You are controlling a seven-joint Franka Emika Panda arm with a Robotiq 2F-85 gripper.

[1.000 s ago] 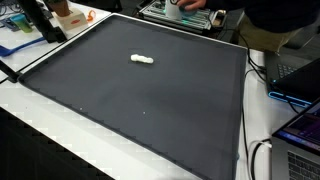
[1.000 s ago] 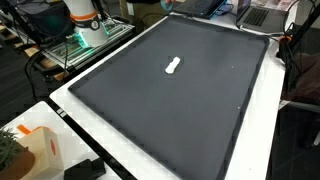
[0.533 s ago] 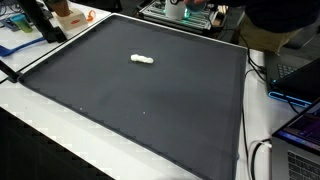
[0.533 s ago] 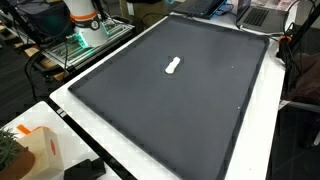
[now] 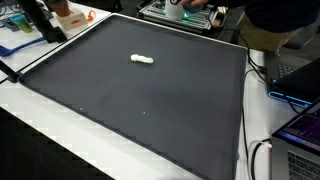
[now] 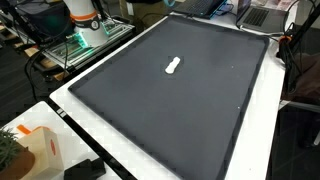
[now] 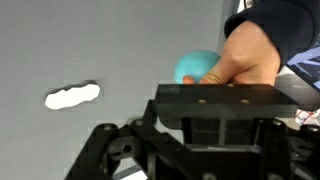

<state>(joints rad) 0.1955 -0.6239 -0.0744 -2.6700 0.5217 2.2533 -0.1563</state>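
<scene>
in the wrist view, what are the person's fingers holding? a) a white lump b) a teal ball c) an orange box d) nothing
b: in the wrist view the person's fingers pinch a rounded teal ball, while the white lump lies apart from them on the grey mat.

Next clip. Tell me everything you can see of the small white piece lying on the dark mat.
The white piece is small, elongated and lumpy; the wrist view shows an uneven outline of rounded bulges. Its surface looks matte and plain white, with no markings, and its material cannot be told. It lies flat on the dark mat, well inside the mat's edges. Only the mat touches it, and in both exterior views it lies there alone, with nothing beside it.
</scene>
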